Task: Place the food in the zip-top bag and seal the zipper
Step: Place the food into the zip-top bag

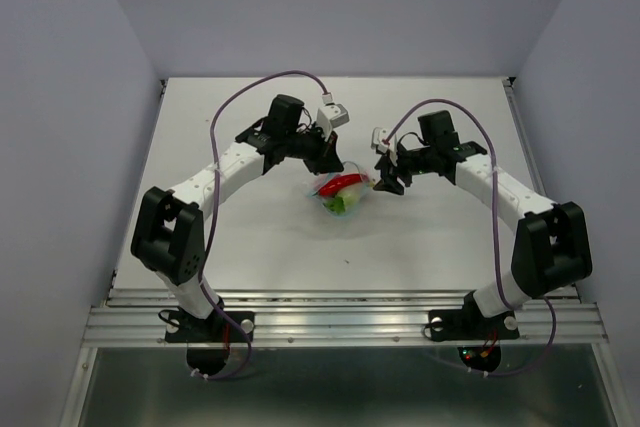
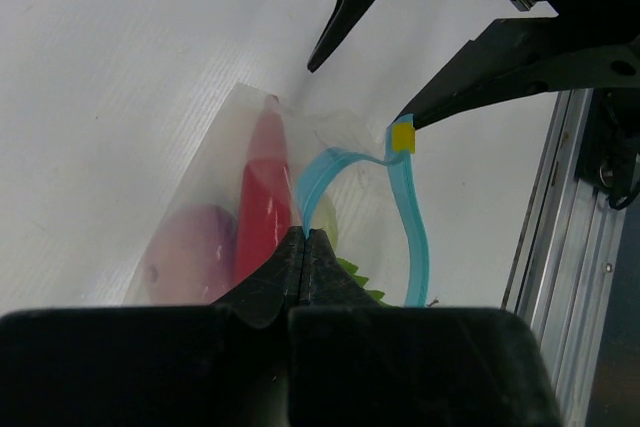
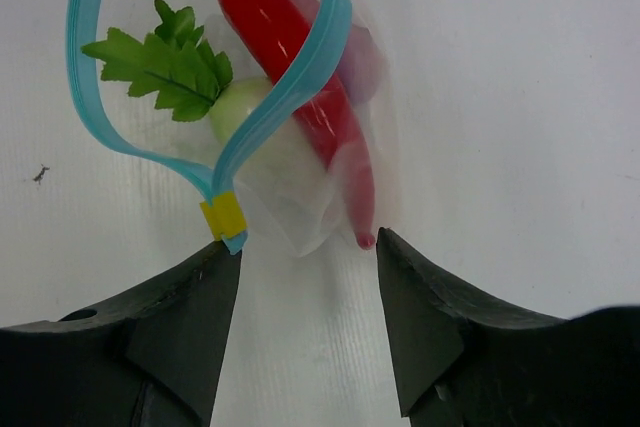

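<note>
**Zip-top bag** (image 1: 343,199) held up above the middle of the table (image 1: 250,247), between the two arms. It holds the red chili (image 3: 255,7), the white vegetable (image 3: 245,119) with green leaves showing at the mouth, and the purplish ball (image 3: 362,62). The light-blue zipper (image 3: 312,47) is unsealed, bowed into an open loop, with a yellow tab (image 3: 222,215) at one end. Left pincer (image 2: 305,239): pressed together, pinching the zipper partway along the strip. Right pincer (image 3: 305,247): spread, fingers either side of the bag's near corner, one fingertip just beside the yellow tab.
</note>
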`<act>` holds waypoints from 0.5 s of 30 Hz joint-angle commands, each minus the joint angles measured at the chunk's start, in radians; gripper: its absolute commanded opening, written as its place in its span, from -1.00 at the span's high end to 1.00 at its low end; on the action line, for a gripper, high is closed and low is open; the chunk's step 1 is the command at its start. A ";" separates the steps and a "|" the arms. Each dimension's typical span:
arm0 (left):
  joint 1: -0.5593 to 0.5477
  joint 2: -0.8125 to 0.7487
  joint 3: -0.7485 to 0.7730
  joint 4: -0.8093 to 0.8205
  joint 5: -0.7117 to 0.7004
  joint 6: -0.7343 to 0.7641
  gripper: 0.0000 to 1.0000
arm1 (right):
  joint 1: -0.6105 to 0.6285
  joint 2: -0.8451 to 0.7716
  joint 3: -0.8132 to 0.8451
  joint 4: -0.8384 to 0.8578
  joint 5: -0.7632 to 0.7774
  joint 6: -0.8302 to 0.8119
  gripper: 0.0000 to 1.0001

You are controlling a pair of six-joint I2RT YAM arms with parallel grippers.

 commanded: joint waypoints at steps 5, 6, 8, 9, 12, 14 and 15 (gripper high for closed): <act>-0.001 -0.046 0.036 0.006 0.062 -0.009 1.00 | -0.014 -0.066 -0.048 0.035 -0.018 0.017 -0.52; 0.000 -0.047 0.037 0.002 0.061 -0.008 1.00 | -0.014 -0.071 -0.054 0.037 -0.021 0.026 -0.84; 0.002 -0.052 0.040 0.003 0.058 -0.005 1.00 | -0.014 -0.083 -0.071 0.037 -0.021 0.050 -1.00; 0.002 -0.054 0.040 0.008 0.061 -0.009 1.00 | -0.014 -0.093 -0.073 0.043 -0.013 0.066 -1.00; 0.004 -0.057 0.044 0.008 0.073 -0.009 1.00 | -0.023 -0.102 -0.080 0.061 0.005 0.107 -1.00; 0.004 -0.067 0.040 0.008 0.076 -0.008 1.00 | -0.023 -0.108 -0.085 0.110 0.036 0.171 -1.00; 0.004 -0.073 0.039 0.009 0.076 -0.009 1.00 | -0.023 -0.111 -0.088 0.128 0.048 0.188 -1.00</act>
